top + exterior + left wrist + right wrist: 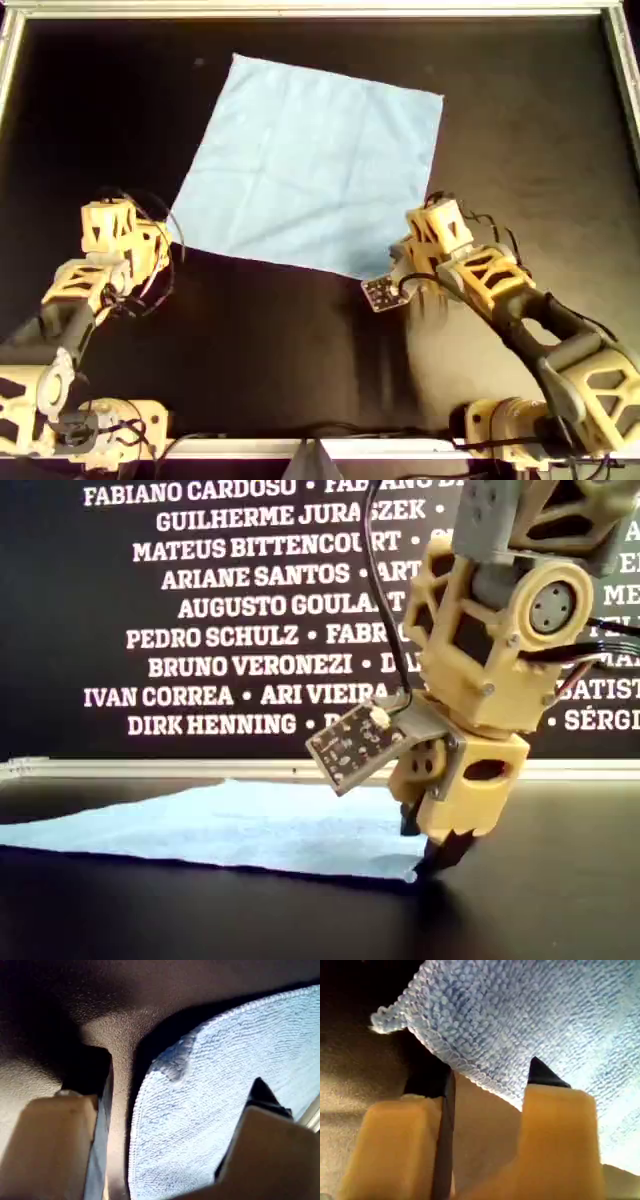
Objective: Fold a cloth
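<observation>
Lying flat, the nubby square cloth [310, 165] has both parted fingers pairs straddling its corners.

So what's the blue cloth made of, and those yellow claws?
The cloth looks like soft woven or knitted fabric, maybe microfibre: tiny loops and a stitched edge show up close. The grippers, left and right, look like matte tan plastic, probably 3D-printed, with dark tips.
</observation>
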